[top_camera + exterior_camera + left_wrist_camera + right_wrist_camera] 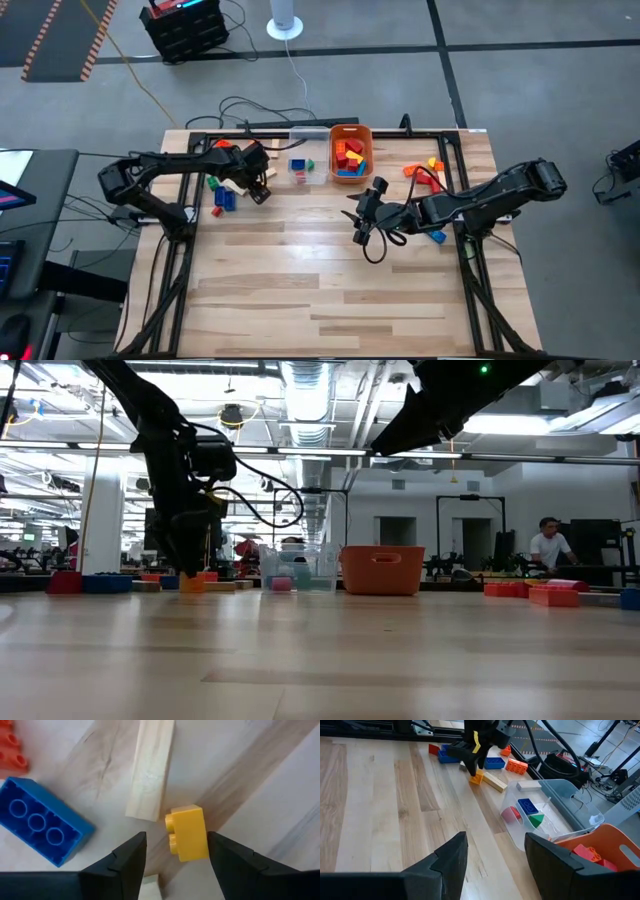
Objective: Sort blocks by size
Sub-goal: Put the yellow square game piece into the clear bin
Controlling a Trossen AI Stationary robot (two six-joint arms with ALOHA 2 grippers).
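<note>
No readable text, labels, brand marks, numbers or signs found in any view. Checked blocks, tubs, desk surface, arms and room background: nothing legible.

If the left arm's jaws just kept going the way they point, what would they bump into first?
Most likely the small yellow studded plastic block: it lies on the wooden table right between the left gripper's open jaws. The plain wooden bar lies just beyond. Depth is hard to judge.
</note>
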